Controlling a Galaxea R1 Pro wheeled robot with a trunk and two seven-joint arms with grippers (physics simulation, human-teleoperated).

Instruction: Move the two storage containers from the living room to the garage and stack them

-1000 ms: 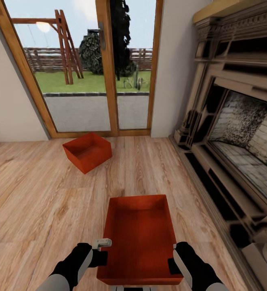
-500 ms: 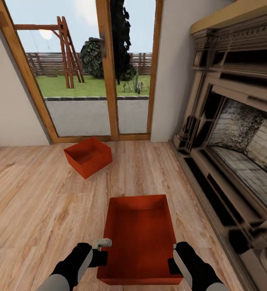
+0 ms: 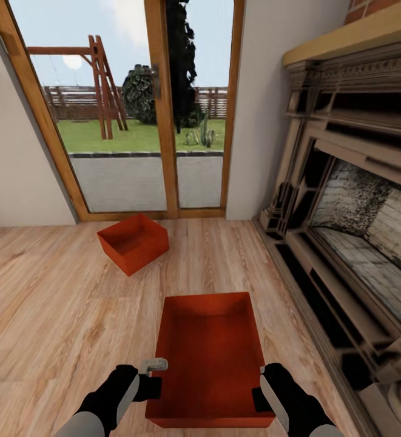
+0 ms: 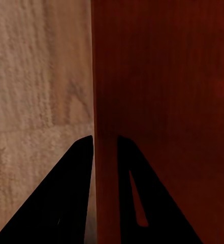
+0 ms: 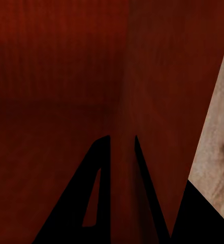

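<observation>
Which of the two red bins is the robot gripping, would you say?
The near bin, with the left gripper and right gripper clamped on its side walls; the far bin sits untouched by the glass door.

You have two red-orange storage containers in the living room, both open-topped rectangular bins with thin smooth walls and nothing inside. The near container (image 3: 209, 358) sits level in front of you, long axis pointing away toward the glass doors, open side up. Each of its long side walls is pinched near the near end: the left wall (image 4: 104, 101) runs between the left end effector's fingers, the right wall (image 5: 124, 101) between the right end effector's fingers. The far container (image 3: 133, 243) rests upright on the light wood-plank flooring, turned at an angle, close to the door threshold and well apart from the near one.
</observation>
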